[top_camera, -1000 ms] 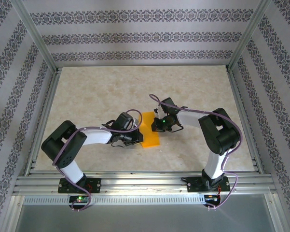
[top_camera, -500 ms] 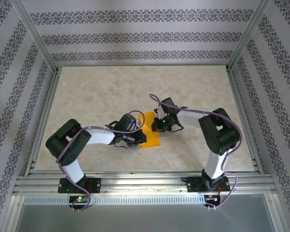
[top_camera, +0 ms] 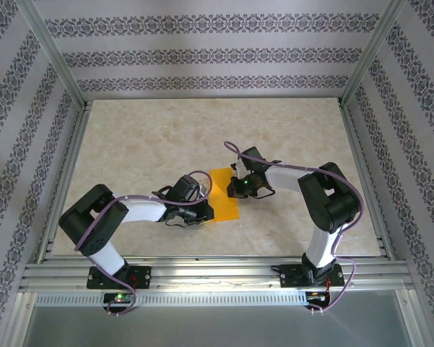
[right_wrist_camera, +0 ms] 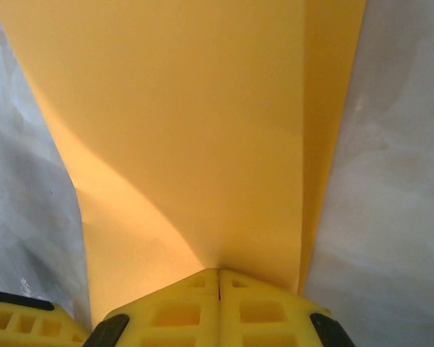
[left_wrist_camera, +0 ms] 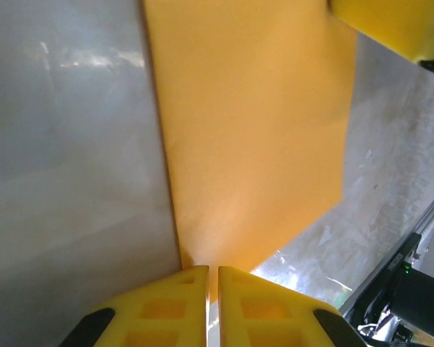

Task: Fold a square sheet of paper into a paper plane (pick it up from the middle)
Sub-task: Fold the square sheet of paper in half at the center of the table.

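Note:
The square sheet of paper (top_camera: 224, 195) lies orange on the marble table, between my two grippers. My left gripper (top_camera: 200, 210) is at its near left corner. In the left wrist view that gripper (left_wrist_camera: 213, 271) stands almost shut, with the corner of the paper (left_wrist_camera: 253, 130) running into the thin slit between its fingertips. My right gripper (top_camera: 239, 185) is at the sheet's far right edge. In the right wrist view it (right_wrist_camera: 218, 271) is shut with its tips against the paper (right_wrist_camera: 188, 130). A fold line runs down the right side of the sheet there.
The table (top_camera: 130, 137) is pale marble, fenced by aluminium rails (top_camera: 202, 269) and patterned walls. One yellow finger of the right gripper (left_wrist_camera: 390, 25) shows at the top right of the left wrist view, close over the sheet.
The left gripper reached onto the paper's left side, then drew back a little toward the near left corner. The right gripper has stayed put, shut.

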Robot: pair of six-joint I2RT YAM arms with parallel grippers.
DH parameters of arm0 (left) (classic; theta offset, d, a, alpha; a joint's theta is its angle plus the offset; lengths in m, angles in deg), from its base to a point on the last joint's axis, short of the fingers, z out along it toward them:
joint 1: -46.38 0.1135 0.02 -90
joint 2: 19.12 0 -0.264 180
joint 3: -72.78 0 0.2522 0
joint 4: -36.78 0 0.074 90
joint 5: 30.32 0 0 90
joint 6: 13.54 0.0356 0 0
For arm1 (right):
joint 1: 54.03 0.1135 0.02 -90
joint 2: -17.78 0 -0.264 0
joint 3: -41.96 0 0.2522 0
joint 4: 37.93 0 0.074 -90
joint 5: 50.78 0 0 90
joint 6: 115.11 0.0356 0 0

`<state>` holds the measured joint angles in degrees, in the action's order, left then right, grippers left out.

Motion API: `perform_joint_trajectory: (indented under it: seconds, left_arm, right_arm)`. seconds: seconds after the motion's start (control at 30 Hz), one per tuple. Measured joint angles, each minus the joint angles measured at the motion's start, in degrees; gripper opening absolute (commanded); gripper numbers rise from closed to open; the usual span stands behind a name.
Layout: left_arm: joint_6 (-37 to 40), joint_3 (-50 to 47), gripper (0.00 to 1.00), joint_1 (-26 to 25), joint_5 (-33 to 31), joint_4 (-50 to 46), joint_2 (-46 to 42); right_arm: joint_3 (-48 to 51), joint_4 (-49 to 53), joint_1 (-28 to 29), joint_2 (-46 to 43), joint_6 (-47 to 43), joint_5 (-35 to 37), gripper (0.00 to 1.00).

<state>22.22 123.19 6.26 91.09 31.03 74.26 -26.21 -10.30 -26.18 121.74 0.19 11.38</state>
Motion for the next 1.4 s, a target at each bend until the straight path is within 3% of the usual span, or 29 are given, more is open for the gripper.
perform_joint_trajectory:
  seconds: [0.33, 0.6, 0.9, 1.17, 1.4]
  left_arm:
    - [-0.07, 5.79, 0.13, -0.39, 0.02, 0.63, 1.73]
    - [-0.26, 2.97, 0.13, -0.33, 0.70, 4.00, 5.16]
    - [0.79, -1.53, 0.14, -0.44, 1.79, 4.74, 1.46]
    - [4.20, -1.62, 0.18, -1.86, 0.85, -2.34, -3.45]
    - [6.93, 8.15, 0.18, 3.50, 0.35, -5.22, -2.80]
  right_arm:
    - [0.00, -0.02, 0.00, 0.00, 0.00, 0.00, 0.00]
    - [0.07, -0.15, 0.00, 0.00, 0.00, -0.04, 0.00]
    - [0.07, -0.15, -0.02, 0.00, -0.02, -0.04, 0.00]
    - [0.07, -0.13, -0.02, 0.00, -0.02, -0.04, 0.00]
    - [-0.04, 0.09, -0.02, 0.00, -0.07, -0.04, 0.00]
